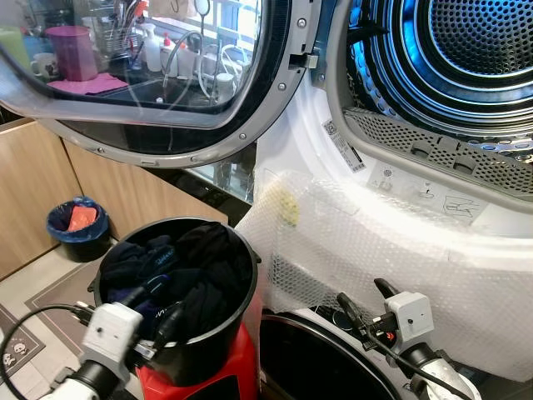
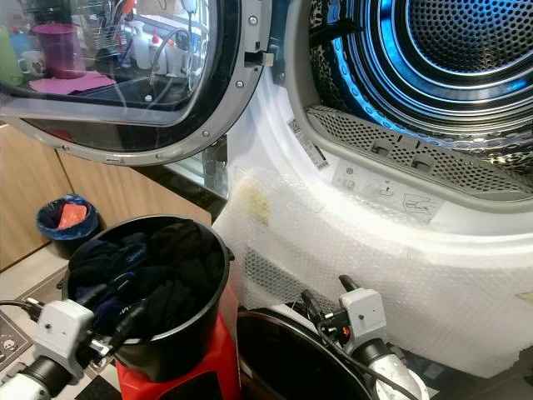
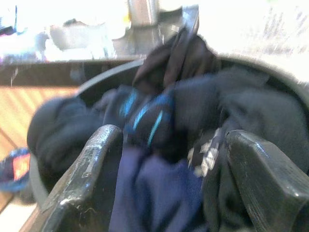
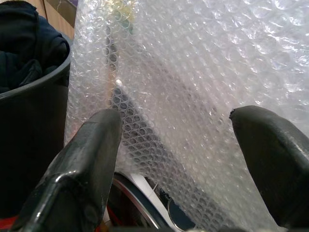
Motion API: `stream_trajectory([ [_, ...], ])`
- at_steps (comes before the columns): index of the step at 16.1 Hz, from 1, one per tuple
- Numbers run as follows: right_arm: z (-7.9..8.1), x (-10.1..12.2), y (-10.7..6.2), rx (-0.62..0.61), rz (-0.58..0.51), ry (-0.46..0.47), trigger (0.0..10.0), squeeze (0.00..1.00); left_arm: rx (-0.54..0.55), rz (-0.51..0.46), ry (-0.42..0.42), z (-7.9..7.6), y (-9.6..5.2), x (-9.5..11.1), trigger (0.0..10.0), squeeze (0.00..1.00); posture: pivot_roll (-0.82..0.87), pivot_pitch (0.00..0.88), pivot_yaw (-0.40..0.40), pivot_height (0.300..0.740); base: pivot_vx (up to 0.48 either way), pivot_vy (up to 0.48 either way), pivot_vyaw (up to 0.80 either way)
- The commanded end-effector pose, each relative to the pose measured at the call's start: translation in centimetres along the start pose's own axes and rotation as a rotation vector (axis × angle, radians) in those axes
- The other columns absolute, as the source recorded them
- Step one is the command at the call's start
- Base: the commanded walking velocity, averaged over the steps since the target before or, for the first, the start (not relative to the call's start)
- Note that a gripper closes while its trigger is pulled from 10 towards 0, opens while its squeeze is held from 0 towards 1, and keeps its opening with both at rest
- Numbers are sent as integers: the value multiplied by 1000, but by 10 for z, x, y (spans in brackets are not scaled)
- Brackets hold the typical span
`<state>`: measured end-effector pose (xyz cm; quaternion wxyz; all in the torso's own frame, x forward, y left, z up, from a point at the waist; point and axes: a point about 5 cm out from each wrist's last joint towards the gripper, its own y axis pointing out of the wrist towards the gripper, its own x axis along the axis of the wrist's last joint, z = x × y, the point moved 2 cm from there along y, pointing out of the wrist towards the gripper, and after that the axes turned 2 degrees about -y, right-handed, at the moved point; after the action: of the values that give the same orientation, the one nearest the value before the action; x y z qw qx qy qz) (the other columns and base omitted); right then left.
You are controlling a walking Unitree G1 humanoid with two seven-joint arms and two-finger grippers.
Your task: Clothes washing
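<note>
A black bucket [image 1: 218,343] full of dark clothes [image 1: 193,265] stands low on my left, on a red base [image 1: 243,368]. My left gripper [image 1: 153,308] is open at the bucket's near rim, its fingers [image 3: 91,179] spread over navy and black garments [image 3: 159,121] without closing on any. Above on the right, the upper machine's drum [image 1: 470,46] is open and lit blue, and its round glass door [image 1: 166,92] is swung out to the left. My right gripper [image 1: 367,301] is open, pointing at the bubble wrap [image 4: 203,72] that hangs over the machine's front.
Bubble wrap [image 1: 375,242] covers the white panel below the drum. A dark round opening [image 1: 316,367] of a lower machine sits beneath my right gripper. A small bin with a blue liner [image 1: 79,225] stands by the wooden cabinets [image 1: 33,192] on the left.
</note>
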<state>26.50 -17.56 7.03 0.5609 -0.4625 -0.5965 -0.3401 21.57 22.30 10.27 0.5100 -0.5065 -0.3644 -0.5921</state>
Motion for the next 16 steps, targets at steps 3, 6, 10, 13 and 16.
stream_trajectory([
  [3, -3, 4, -1, -1, -9, -16, 10000, 0, 13, 10, 11, 3, 1, -6, 10000, 0, 136, 52, -100, 740, 0, 0, 0],
  [6, -4, 7, 0, -3, -15, -17, 10000, 0, 15, -9, 0, 2, 8, -3, 10000, 0, 127, 45, -101, 740, 0, 0, 0],
  [10, -5, 7, -1, -10, -17, -18, 10000, 0, -10, -51, -31, -6, 14, 7, 10000, 0, 119, 38, -98, 740, 0, 0, 0],
  [13, -6, 7, -1, -15, -17, -20, 10000, 0, -64, -77, -51, -25, 16, 14, 10000, 0, 115, 36, -93, 740, 0, 0, 0],
  [16, -6, 7, -2, -17, -17, -18, 10000, 0, -106, -78, -70, -37, 17, 14, 10000, 0, 115, 36, -93, 740, 0, 0, 0],
])
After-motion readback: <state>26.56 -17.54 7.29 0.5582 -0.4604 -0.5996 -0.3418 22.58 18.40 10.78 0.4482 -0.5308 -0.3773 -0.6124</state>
